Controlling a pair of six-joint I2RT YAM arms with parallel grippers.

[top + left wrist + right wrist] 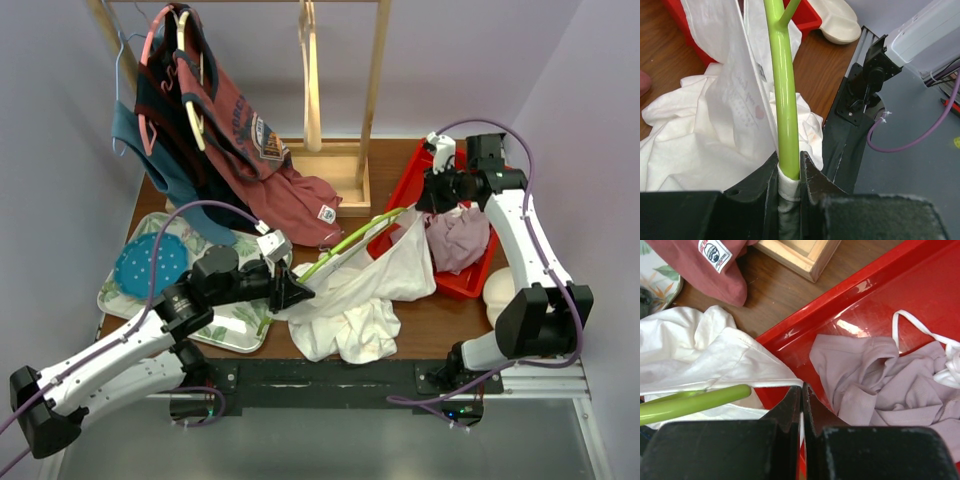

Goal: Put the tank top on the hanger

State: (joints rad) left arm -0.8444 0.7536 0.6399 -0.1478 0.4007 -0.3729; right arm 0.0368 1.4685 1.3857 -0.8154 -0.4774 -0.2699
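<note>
The lime-green hanger (352,243) lies slanted above the table, one arm end pinched in my left gripper (292,289), which is shut on it with a fold of white fabric. In the left wrist view the hanger (784,95) rises straight out of the gripper (789,169). The white tank top (352,305) is draped over the hanger and heaped on the table below it. My right gripper (428,207) is shut on the tank top's edge at the red tray's edge, just beyond the hanger's free end (700,402). The right gripper (802,388) shows no gap.
A red tray (395,190) at the back right holds a mauve cloth (460,238). A floral tray (125,300) with a blue plate (150,265) is at the left. Shirts (225,125) and a wooden hanger (312,70) hang on the rack behind. A cream object (497,295) lies at the right.
</note>
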